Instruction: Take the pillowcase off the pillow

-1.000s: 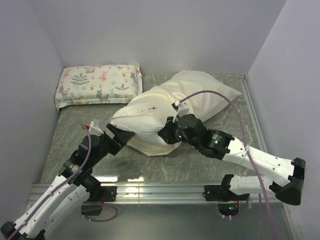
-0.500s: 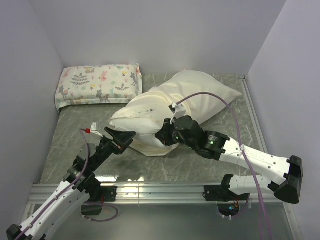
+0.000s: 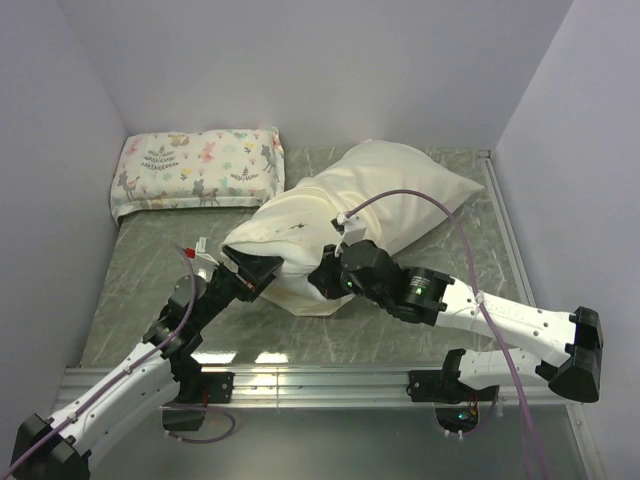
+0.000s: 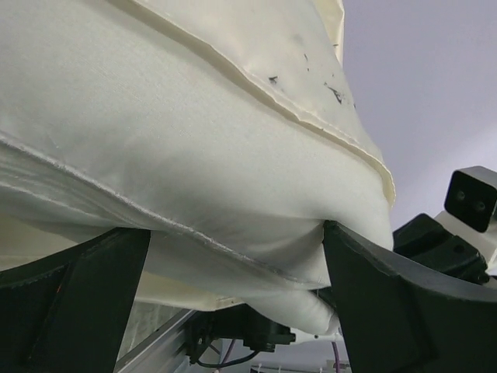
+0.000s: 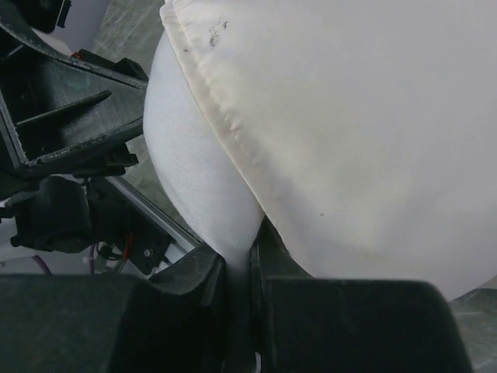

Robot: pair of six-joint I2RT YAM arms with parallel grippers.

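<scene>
My left gripper has slid in from the near left, jaws wide astride the pillowcase mouth mid-way across the table, and my right gripper stays pinched on the bared white pillow corner, so stripping can likely begin.

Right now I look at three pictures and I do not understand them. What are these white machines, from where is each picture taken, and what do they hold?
The machines are two robot arms, the left arm and the right arm, bolted at the near edge of a table. The wide picture comes from a fixed camera above and behind them. Each close picture comes from a camera on one wrist.

On the table lie a floral pillow in the far left corner and a cream pillowcase with a whiter pillow inside. The right gripper is shut on the pillow where it sticks out of the cover. The left gripper has its jaws wide apart around that same end.
</scene>
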